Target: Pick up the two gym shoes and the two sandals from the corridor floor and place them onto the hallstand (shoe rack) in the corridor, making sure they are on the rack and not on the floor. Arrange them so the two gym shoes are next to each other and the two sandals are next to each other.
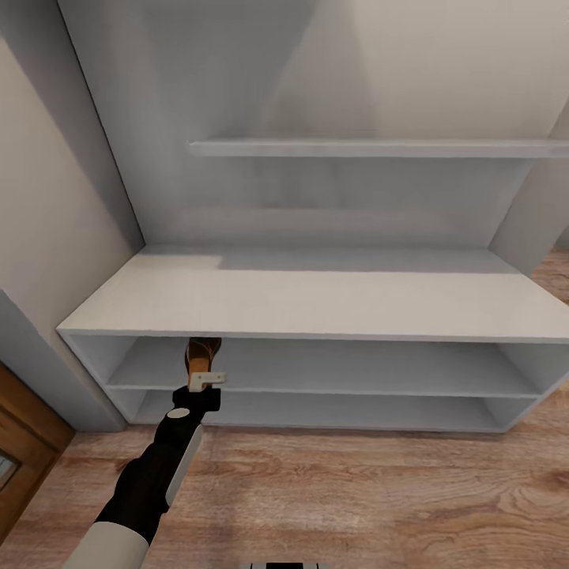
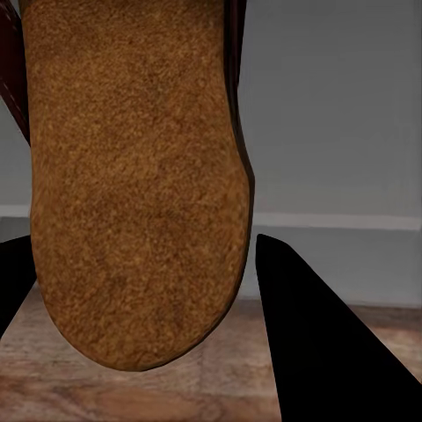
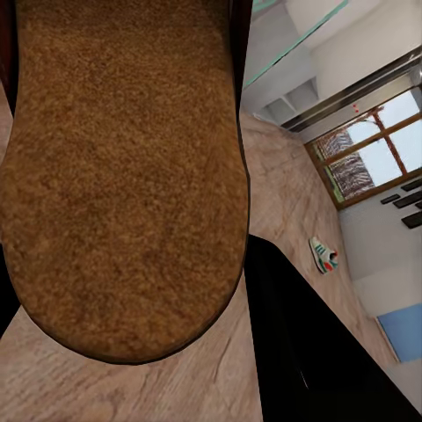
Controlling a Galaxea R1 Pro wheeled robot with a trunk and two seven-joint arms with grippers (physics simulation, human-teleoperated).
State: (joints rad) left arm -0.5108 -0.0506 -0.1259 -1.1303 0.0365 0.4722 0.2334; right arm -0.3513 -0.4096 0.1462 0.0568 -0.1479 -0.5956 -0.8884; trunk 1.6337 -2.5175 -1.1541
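Nearest, the left claw (image 1: 207, 381) is seen at the front edge of the hallstand (image 1: 316, 304), at the level of its upper open tier near the left end. A sandal (image 1: 202, 355) is held in it, its brown body pointed in under the flat top. From the left wrist, this sandal (image 2: 132, 176) is shown sole-on between the two dark fingers (image 2: 325, 352), closed against its sides, with the corridor floor (image 2: 246, 369) below and the white shelf edge behind. A second sandal (image 3: 123, 176) is gripped in the right claw (image 3: 132, 290) in like manner, its sole filling much of the right wrist picture. Farther off, one gym shoe (image 3: 323, 255) lies on the floor.
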